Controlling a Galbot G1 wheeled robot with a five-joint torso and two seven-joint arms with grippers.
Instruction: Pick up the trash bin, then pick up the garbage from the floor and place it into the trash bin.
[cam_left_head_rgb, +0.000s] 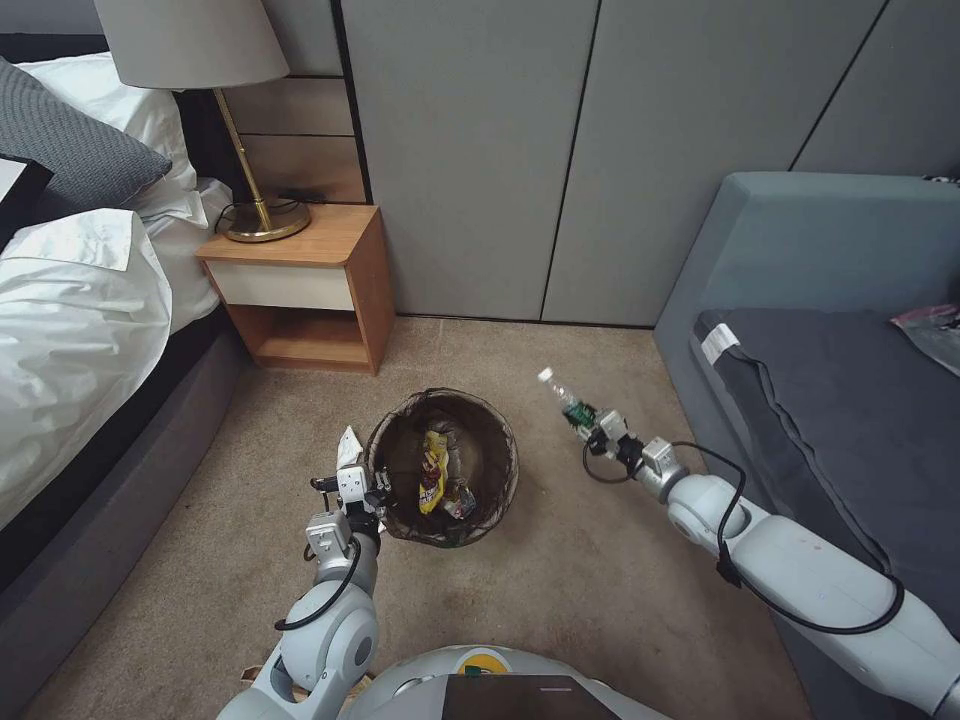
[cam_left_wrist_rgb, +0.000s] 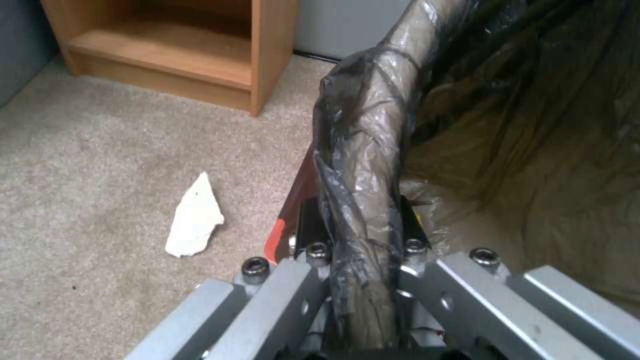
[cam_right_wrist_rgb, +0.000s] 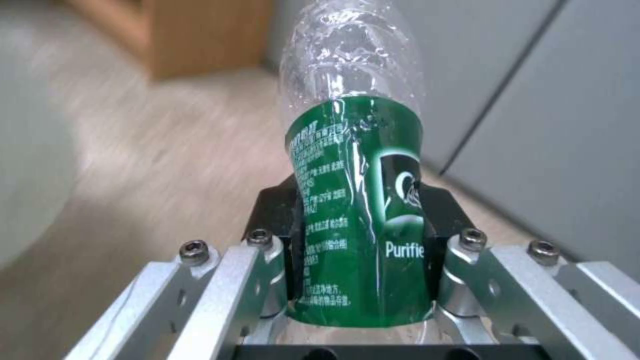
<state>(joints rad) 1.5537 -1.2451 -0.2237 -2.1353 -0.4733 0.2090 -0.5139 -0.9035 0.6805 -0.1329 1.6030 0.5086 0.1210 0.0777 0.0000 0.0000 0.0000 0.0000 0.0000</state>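
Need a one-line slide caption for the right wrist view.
Right tool shut on a clear green-labelled bottle, held above beige carpet.

Typical bedroom corner here: beige carpet (cam_left_head_rgb: 590, 590) all over, a little wooden nightstand (cam_left_head_rgb: 305, 290) shoved against the grey wall panels (cam_left_head_rgb: 560, 150), with a brass-stemmed lamp (cam_left_head_rgb: 215, 110) sitting on top. Bed (cam_left_head_rgb: 85, 300) with rumpled white sheets and a grey pillow (cam_left_head_rgb: 70, 140) is just beside it. Over on the other side there's a grey-blue sofa (cam_left_head_rgb: 820, 330) with a dark cushion.
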